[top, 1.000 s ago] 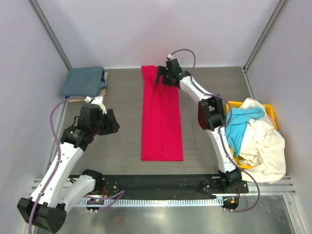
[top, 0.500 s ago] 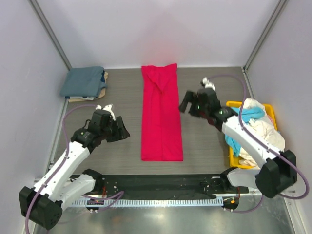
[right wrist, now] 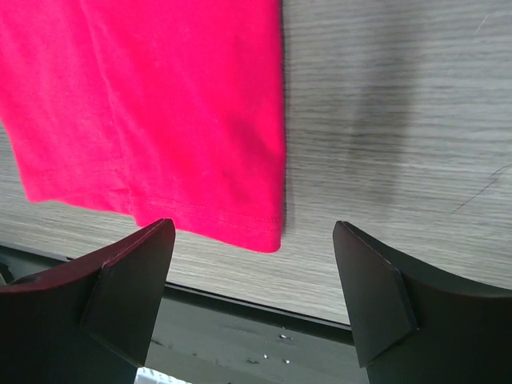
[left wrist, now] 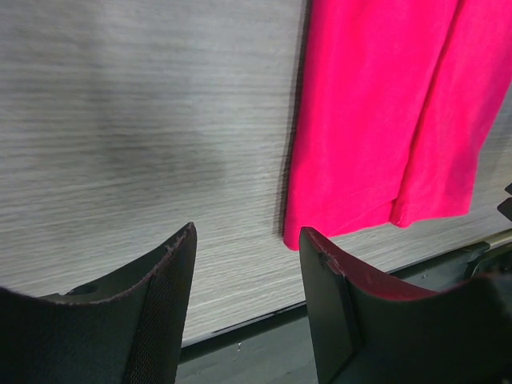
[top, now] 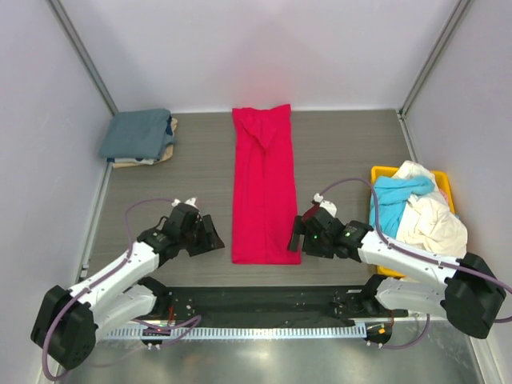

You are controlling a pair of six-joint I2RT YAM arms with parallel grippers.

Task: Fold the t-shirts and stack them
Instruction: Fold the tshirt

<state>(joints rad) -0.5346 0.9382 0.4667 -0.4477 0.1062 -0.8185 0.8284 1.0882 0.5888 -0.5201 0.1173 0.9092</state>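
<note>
The red-pink t-shirt lies folded into a long narrow strip down the middle of the table. My left gripper is open and empty just left of the strip's near left corner. My right gripper is open and empty just right of the strip's near right corner. A folded slate blue-grey shirt lies on a tan one at the back left. Cyan and cream-white shirts are piled in the bin.
The yellow bin stands at the right edge of the table. A black strip runs along the table's near edge, just nearer than both grippers. Grey walls close in the back and both sides.
My right arm came back from the shirt's far end to its near right corner. My left gripper moved nearer and right, to the near left corner. The shirt has not moved.
</note>
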